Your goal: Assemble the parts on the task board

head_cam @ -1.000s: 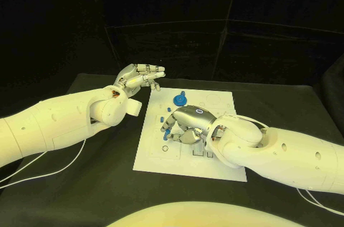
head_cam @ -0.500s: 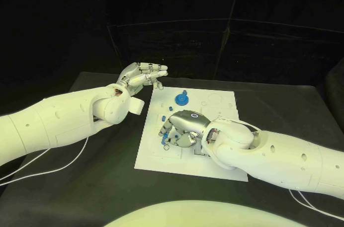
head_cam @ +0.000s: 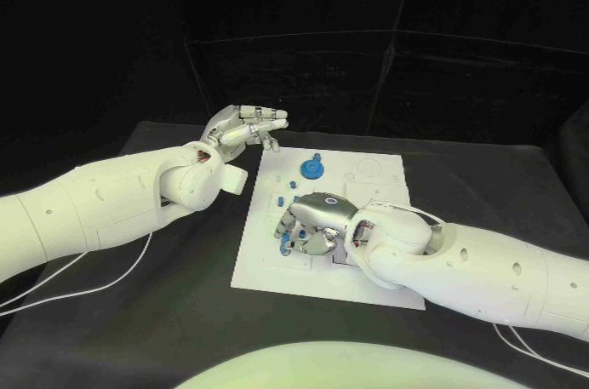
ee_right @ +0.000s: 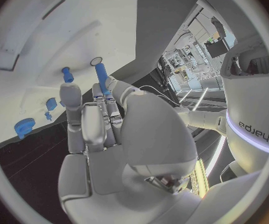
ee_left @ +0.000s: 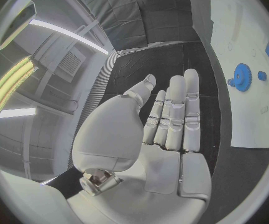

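The white task board (head_cam: 280, 278) lies mid-table. My right hand (head_cam: 314, 222) hovers low over its left-middle part. In the right wrist view it pinches a blue peg (ee_right: 101, 77) between thumb and fingers, the peg's tip close to a round hole (ee_right: 97, 61) in the board (ee_right: 97, 20). A second blue peg (ee_right: 67, 74) stands beside a fingertip. A blue gear (head_cam: 311, 167) sits near the board's far edge, with small blue parts (head_cam: 292, 185) just in front of it. My left hand (head_cam: 246, 127) hangs open past the board's far left corner, holding nothing.
The left wrist view shows my left hand (ee_left: 171, 119) with straight fingers, and the board's edge (ee_left: 246, 30) with the gear (ee_left: 241, 76) beside it. White cables (head_cam: 74, 278) trail on the black table under the left arm.
My right hand has shifted toward the board's near left part and sunk lower over it. The left hand has barely moved.
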